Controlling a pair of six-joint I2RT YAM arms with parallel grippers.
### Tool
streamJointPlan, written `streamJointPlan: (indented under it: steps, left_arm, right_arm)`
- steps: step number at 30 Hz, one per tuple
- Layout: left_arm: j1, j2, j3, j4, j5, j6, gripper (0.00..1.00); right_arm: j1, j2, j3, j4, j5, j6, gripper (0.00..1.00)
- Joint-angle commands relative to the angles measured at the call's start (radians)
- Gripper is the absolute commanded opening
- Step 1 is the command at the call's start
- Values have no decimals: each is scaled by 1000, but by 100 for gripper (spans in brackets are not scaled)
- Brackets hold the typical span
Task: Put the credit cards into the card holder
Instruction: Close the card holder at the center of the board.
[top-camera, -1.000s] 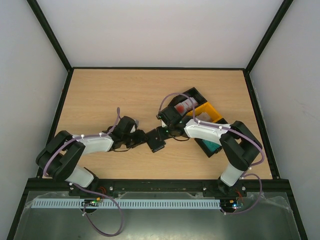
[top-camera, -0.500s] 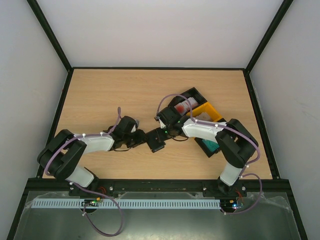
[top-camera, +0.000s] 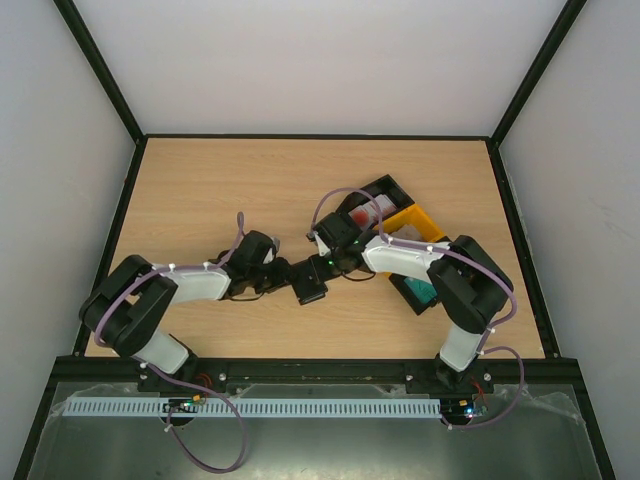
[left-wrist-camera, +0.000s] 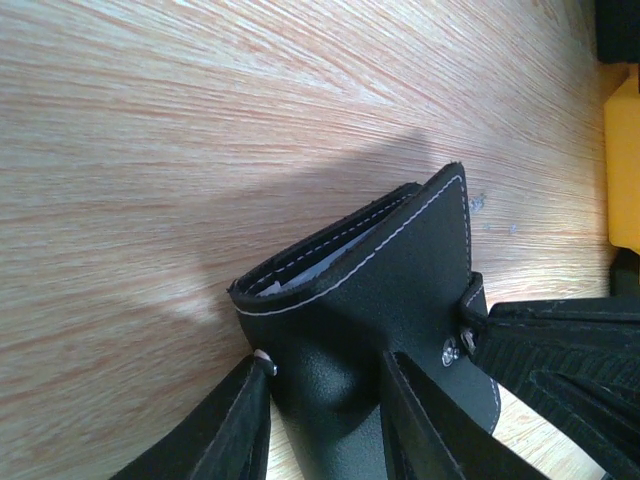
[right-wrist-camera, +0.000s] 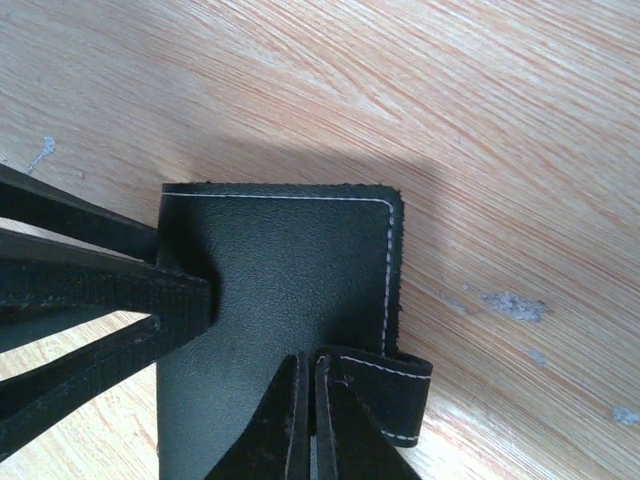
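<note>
Since the left gripper (left-wrist-camera: 325, 425) sits narrow w/ fingers (left-wrist-camera: 240, 430) clamped either side of the card holder (top-camera: 311, 283) at mid-table, and the right gripper (right-wrist-camera: 305, 415) is fully closed on the clasp tab (right-wrist-camera: 400, 385), the holder could twist or slip free if the two pull unevenly. The right one pinches the tab. Cards (top-camera: 368, 212) lie in the bins (top-camera: 415, 222) to the right, past the right arm (top-camera: 410, 258), which blocks the straight way btw them.

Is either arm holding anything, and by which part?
The right gripper has its jaws pinched shut on the card holder's clasp tab. The left gripper straddles the holder's body; firm contact cannot be told.
</note>
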Motion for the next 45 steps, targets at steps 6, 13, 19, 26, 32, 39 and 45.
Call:
streamJointPlan:
  steps: [6,13,19,26,32,39,45]
  left_arm:
    - [-6,57,-13,-84,-38,21,30]
    - [-5,59,-15,-88,-45,22,30]
    - [-5,60,-14,-89,-47,22,30]
    - [-5,68,-10,-90,-51,20,30]
    - [-5,72,-12,-100,-63,20,29]
    - [-5,79,-15,-101,-66,20,29]
    - [-6,80,-19,-107,-72,25,28]
  right_arm:
    - [2,31,29,8,-45,6,2]
    - [2,31,21,10,-57,9,2]
    - [6,52,20,3,-67,3,2]
    - [40,99,7,-5,-53,32,2]
    - [56,87,-86,37,-34,88,2]
    - [57,64,-234,224,-55,191,2]
    - [26,84,-297,407,-127,290,2]
